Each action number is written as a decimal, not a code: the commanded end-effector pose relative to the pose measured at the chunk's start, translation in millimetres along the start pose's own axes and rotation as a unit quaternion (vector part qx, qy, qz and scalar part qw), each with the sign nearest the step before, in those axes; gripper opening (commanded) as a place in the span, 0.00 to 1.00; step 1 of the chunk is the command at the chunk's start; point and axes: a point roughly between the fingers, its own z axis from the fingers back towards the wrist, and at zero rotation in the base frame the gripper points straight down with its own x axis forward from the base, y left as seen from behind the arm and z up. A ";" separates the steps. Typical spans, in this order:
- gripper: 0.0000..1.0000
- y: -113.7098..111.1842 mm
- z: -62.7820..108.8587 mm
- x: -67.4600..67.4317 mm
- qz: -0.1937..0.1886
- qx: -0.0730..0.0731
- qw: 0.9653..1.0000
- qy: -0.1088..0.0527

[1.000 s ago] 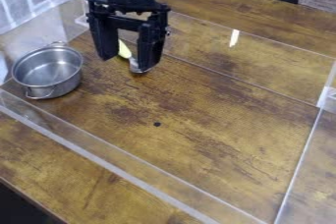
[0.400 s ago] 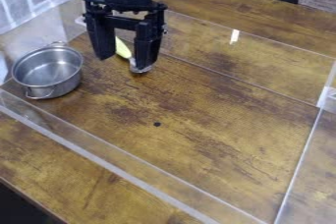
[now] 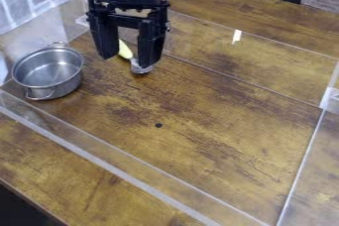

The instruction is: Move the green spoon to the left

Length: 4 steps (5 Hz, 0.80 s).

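Note:
The green spoon (image 3: 127, 51) lies on the wooden table, its yellow-green handle showing between my fingers and its small silver bowl (image 3: 138, 66) pointing toward the front right. My black gripper (image 3: 126, 58) hangs straight down over it with its fingers spread wide, one on each side of the handle. The fingers (image 3: 150, 50) do not appear to press on the spoon. The gripper frame hides part of the handle.
A round steel pot (image 3: 48, 69) stands to the left of the spoon near the left wall. Low clear acrylic walls (image 3: 119, 175) fence the work area at the front, left and right. A small dark spot (image 3: 158, 125) marks the wood.
The gripper has shifted slightly left and up over the spoon. The spoon and pot have not moved.

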 end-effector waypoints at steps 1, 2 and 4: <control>1.00 -5.7 15.2 1.5 -0.012 0.000 1.000 -0.023; 1.00 -7.6 15.7 0.0 -0.016 -0.002 1.000 -0.021; 1.00 -9.8 16.2 -1.8 -0.020 -0.005 1.000 -0.016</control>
